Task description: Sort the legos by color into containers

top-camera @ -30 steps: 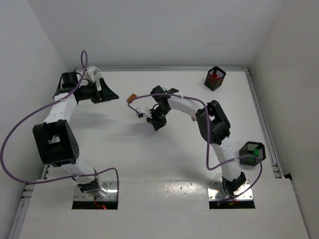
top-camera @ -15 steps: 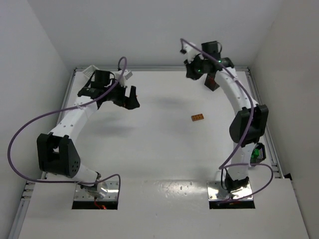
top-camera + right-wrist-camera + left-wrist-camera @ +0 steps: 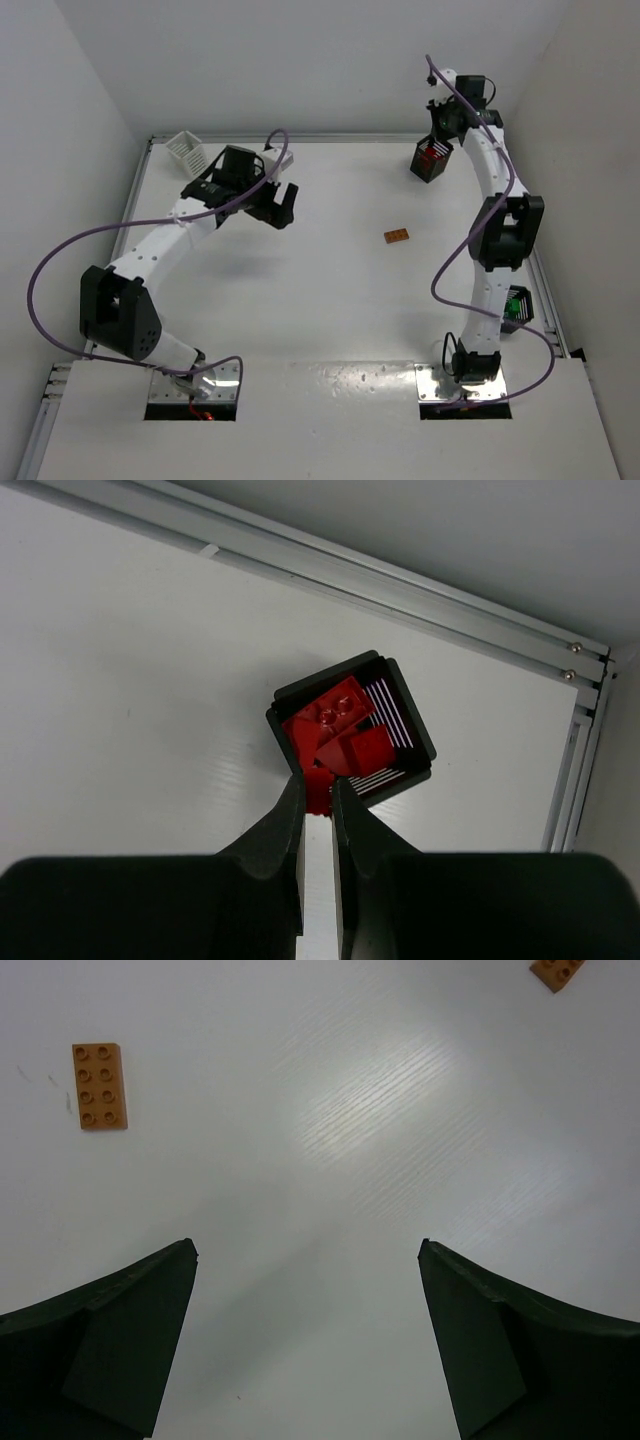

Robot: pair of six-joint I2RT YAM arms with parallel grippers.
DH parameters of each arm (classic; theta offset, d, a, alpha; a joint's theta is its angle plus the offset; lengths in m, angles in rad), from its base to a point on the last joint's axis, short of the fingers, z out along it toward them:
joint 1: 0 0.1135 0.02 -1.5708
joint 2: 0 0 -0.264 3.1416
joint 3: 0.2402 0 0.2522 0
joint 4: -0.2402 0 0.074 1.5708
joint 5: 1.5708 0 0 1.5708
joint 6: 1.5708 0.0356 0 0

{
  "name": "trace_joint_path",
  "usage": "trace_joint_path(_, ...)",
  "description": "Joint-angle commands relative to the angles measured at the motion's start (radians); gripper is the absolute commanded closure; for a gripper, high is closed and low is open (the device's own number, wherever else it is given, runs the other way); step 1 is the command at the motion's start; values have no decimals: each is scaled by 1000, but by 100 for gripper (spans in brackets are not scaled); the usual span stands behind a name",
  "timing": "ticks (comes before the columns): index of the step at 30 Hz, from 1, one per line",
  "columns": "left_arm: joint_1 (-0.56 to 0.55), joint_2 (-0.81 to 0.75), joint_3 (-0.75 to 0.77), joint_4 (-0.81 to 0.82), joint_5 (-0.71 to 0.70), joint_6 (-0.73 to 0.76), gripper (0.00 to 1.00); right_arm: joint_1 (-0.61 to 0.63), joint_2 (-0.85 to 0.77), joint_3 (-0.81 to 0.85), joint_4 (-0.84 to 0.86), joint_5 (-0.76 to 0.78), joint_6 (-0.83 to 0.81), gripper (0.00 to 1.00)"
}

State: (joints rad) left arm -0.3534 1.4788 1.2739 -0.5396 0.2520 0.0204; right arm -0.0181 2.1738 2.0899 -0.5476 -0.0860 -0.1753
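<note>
Left gripper (image 3: 278,203) hangs wide open over bare table left of centre, well apart from an orange lego (image 3: 99,1085). Right gripper (image 3: 318,780) pinches a red lego (image 3: 318,798) over a corner of the far-right black basket (image 3: 392,780), near the far rail (image 3: 400,590).

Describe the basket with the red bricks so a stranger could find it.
Go to the table's far right corner, under the right gripper. The black basket there holds red bricks; the other black basket, nearer along the right edge, shows green.
</note>
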Motion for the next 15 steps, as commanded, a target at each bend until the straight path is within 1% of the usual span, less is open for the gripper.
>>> trace_joint_path(1,-41,-47,27,30,-80,1,0,-11,36,71,46,22,28,100)
trace_joint_path(3,-56,-38,38,17,-94,32,0,-11,69,82,46,32,13,100)
trace_joint_path(10,-102,-29,47,7,-103,61,0,-11,130,111,80,88,-10,99)
trace_joint_path(11,-111,-29,47,7,-103,61,0,-11,139,120,80,101,-10,97)
trace_joint_path(12,-111,-19,47,7,-103,61,0,-11,139,121,80,110,-10,91)
trace_joint_path(14,-124,-18,47,7,-103,61,0,-11,150,121,89,111,-21,86)
trace_joint_path(15,-134,-8,47,7,-103,61,0,-11,150,121,89,111,-21,80)
